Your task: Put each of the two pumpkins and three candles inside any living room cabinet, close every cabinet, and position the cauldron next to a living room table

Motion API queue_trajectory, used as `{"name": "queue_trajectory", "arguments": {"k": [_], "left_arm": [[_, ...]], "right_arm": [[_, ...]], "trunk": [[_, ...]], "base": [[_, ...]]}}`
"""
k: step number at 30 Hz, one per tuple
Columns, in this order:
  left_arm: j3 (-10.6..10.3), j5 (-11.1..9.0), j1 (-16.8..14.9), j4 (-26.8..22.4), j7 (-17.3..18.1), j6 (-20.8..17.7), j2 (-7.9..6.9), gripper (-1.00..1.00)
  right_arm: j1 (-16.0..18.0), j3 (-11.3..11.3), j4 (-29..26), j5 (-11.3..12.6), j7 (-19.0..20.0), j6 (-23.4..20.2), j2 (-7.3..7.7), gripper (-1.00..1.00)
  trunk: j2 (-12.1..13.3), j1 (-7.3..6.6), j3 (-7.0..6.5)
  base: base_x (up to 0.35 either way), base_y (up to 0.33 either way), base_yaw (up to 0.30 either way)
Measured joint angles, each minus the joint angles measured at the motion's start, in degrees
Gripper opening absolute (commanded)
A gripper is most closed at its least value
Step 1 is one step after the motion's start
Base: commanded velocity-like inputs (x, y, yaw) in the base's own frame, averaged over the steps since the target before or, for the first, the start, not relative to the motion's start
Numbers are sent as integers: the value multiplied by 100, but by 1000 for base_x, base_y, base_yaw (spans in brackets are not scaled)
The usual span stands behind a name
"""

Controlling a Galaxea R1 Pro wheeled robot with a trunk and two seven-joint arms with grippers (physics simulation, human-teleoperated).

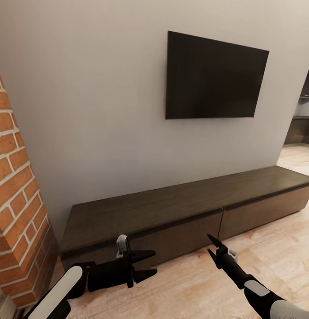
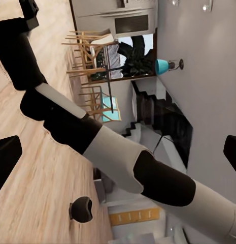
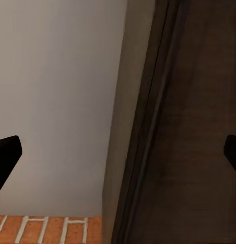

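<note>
Head view puts the cabinet [image 1: 181, 212] straight ahead of me, a long dark-brown unit against the grey wall, its drawer fronts flush and closed, its top bare. My left hand [image 1: 148, 264] hangs just short of the left drawer front, fingers spread apart with nothing between them. My right hand [image 1: 213, 247] sits a little farther along toward the seam between the two drawer fronts, near the wood but apart from it, its two dark fingers also parted and empty. Above the cabinet the TV [image 1: 214, 78] is mounted on the wall, and the brick fireplace [image 1: 17, 199] stands beyond my left hand. From the right wrist I see the cabinet's dark top close up. Left wrist looks across my right arm [image 2: 123, 157] toward a small dark round object [image 2: 81, 209] on the plank floor [image 2: 41, 203]; I cannot tell what it is.
</note>
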State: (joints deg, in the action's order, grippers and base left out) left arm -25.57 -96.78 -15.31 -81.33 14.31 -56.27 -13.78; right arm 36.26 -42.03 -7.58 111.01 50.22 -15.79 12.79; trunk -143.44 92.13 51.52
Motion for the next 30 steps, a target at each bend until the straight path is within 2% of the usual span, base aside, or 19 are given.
{"name": "queue_trajectory", "arguments": {"k": [3,9,30], "left_arm": [[11,1,-1,7,-6,1,0,100],[24,0,-2,-4,-4,1,-1,100],[-26,0,1,-25,-7,1,2,100]], "right_arm": [[26,4,-27,26,-47,143,54,100],[34,-4,-50,34,-56,165,173,100],[35,-15,-52,19,-9,183,170,100]], "trunk": [[-4,8,66],[-12,23,200],[-41,77,665]], "base": [[0,0,0],[0,0,0],[0,0,0]]}}
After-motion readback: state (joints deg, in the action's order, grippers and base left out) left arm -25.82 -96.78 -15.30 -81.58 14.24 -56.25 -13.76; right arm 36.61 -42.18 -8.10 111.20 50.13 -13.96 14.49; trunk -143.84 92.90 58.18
